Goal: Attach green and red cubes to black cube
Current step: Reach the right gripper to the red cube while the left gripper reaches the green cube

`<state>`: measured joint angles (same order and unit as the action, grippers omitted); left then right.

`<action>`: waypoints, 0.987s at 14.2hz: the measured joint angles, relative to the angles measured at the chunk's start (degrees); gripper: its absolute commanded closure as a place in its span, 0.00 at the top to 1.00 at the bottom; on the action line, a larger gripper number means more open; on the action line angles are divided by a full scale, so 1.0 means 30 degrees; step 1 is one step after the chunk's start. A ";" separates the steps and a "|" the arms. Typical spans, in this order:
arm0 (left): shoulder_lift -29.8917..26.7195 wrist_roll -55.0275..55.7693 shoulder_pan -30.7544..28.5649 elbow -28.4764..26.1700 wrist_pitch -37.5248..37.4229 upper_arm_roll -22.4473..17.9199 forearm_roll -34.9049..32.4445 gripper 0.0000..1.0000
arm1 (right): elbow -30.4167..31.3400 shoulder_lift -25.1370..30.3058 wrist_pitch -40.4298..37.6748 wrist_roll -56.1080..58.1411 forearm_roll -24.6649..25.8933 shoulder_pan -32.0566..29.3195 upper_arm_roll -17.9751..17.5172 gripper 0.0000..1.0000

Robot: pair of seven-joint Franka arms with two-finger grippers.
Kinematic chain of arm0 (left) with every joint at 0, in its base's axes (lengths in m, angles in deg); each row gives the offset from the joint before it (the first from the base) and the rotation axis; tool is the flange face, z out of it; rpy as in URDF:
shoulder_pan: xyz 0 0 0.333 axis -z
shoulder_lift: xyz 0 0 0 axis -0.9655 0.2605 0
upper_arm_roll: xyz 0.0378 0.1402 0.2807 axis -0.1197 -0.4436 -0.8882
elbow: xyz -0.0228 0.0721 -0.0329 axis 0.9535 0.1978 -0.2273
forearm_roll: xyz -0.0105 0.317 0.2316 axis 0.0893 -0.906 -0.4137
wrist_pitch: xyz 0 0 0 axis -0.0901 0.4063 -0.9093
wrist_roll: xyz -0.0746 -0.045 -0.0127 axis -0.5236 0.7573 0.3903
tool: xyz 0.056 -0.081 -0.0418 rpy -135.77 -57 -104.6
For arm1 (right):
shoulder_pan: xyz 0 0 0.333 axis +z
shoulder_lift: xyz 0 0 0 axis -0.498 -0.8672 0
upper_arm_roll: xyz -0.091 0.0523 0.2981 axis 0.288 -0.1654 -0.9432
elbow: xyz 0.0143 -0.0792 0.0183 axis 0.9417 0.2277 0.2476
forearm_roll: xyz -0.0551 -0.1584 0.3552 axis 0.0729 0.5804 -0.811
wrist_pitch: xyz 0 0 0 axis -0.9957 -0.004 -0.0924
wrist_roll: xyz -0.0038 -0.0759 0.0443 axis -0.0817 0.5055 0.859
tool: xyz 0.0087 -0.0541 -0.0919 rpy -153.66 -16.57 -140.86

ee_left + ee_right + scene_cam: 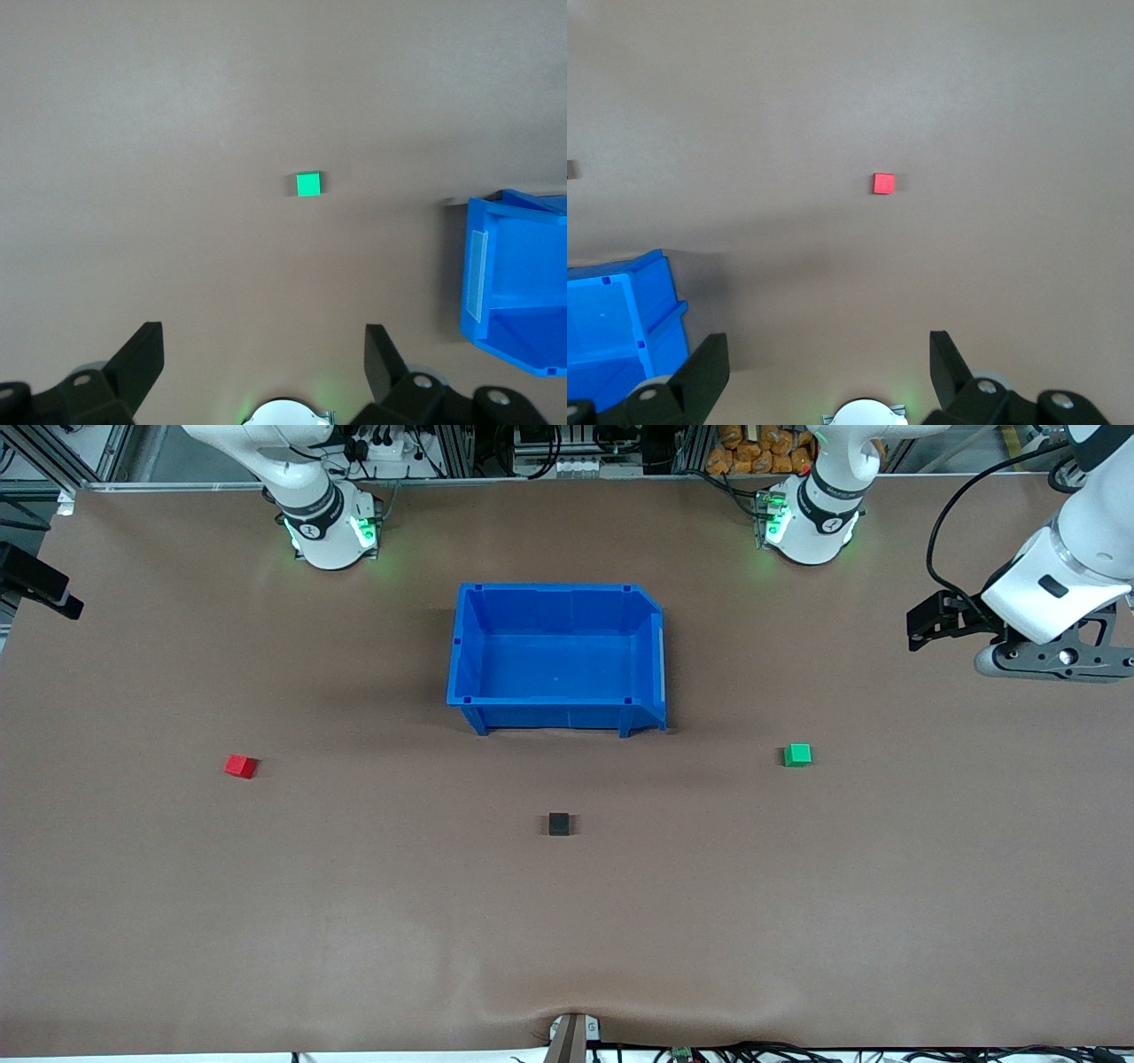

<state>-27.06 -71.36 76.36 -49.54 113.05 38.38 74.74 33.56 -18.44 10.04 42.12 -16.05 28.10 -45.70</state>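
Observation:
The black cube [559,824] sits on the brown table, nearer to the front camera than the blue bin. The green cube [797,755] lies toward the left arm's end and shows in the left wrist view [308,184]. The red cube [240,766] lies toward the right arm's end and shows in the right wrist view [884,183]. My left gripper [918,627] [263,341] is open and empty, high over the table near its left-arm end. My right gripper [42,589] [828,350] is open and empty, high over the right-arm end.
An empty blue bin [467,646] stands at the middle of the table between the two arm bases; it also shows in the left wrist view [496,266] and the right wrist view [656,292]. The three cubes lie well apart on the brown cloth.

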 measured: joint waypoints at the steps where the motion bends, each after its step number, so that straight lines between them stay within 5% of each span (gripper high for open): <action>1: 0.0024 0.0000 0.0002 0.0000 0.0000 0.0003 0.0001 1.00 | 0.0000 0.0000 -0.0004 0.0000 0.0000 0.0000 0.0000 1.00; 9: 0.0176 0.0000 0.0075 0.0007 0.0014 0.0040 0.0014 1.00 | 0.0000 -0.0017 -0.0087 0.0007 -0.0017 -0.0005 -0.0014 1.00; 14: 0.1947 0.0001 0.0238 -0.0022 0.0065 0.0209 0.0420 1.00 | 0.0024 -0.0948 0.0140 0.0001 -0.0742 -0.0192 0.0117 1.00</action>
<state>-21.22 -71.35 77.08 -49.60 113.25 39.01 76.00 33.63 -21.29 10.46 42.12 -18.28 27.52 -45.35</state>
